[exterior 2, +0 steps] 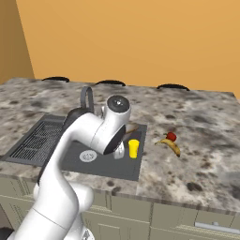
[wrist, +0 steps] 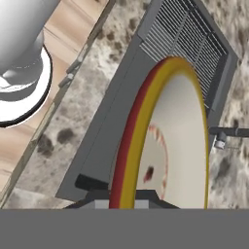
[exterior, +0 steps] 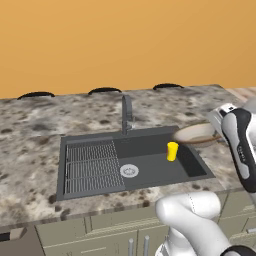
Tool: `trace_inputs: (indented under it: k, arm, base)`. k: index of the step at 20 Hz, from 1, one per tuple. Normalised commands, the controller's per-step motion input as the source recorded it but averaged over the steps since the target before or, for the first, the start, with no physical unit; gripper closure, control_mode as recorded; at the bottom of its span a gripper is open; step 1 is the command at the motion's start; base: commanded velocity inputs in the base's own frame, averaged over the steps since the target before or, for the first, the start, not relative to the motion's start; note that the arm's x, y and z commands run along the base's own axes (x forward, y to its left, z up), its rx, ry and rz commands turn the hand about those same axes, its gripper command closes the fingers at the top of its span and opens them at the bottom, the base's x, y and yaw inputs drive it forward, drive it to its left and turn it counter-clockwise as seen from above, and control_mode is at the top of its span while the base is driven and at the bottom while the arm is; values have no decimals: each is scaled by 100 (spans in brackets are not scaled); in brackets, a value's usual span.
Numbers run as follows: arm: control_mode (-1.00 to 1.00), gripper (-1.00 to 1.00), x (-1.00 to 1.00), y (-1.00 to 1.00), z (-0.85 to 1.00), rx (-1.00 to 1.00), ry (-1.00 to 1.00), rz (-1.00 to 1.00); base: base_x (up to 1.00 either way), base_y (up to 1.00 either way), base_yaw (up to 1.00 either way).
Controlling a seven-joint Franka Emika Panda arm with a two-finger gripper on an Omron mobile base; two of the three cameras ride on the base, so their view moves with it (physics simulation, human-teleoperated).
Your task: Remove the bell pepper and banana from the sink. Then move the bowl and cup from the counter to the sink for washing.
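My gripper [exterior: 214,134] is shut on the rim of the wide beige bowl [exterior: 196,134], holding it in the air over the back right corner of the dark grey sink [exterior: 150,145]. In the hand view the bowl [wrist: 170,146] stands edge-on with a red and yellow rim, clamped at my gripper [wrist: 121,197]. The yellow cup [exterior: 172,151] stands upright in the basin's right part, also seen as the cup [exterior 2: 134,148]. The red bell pepper [exterior 2: 171,136] and the banana [exterior 2: 171,146] lie together on the counter right of the sink.
The grey faucet [exterior: 127,115] rises at the sink's back edge, left of the bowl. The ribbed drainer [exterior: 92,167] fills the sink's left part, with the white drain [exterior: 129,170] beside it. Speckled stone counter [exterior: 30,150] surrounds the sink; my arm [exterior 2: 93,136] hides part of the basin.
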Motion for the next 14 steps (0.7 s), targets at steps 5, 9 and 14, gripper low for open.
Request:
trace_inputs:
  k: [5, 9, 14]
  arm:
    - [-100, 100, 15, 33, -15, 0, 2, 5]
    - [-100, 100, 6, 29, -13, 0, 0, 9]
    - [-100, 100, 3, 24, -13, 1, 0, 12]
  base:
    - [0, 0, 0]
    - [0, 0, 0]
    - [0, 0, 0]
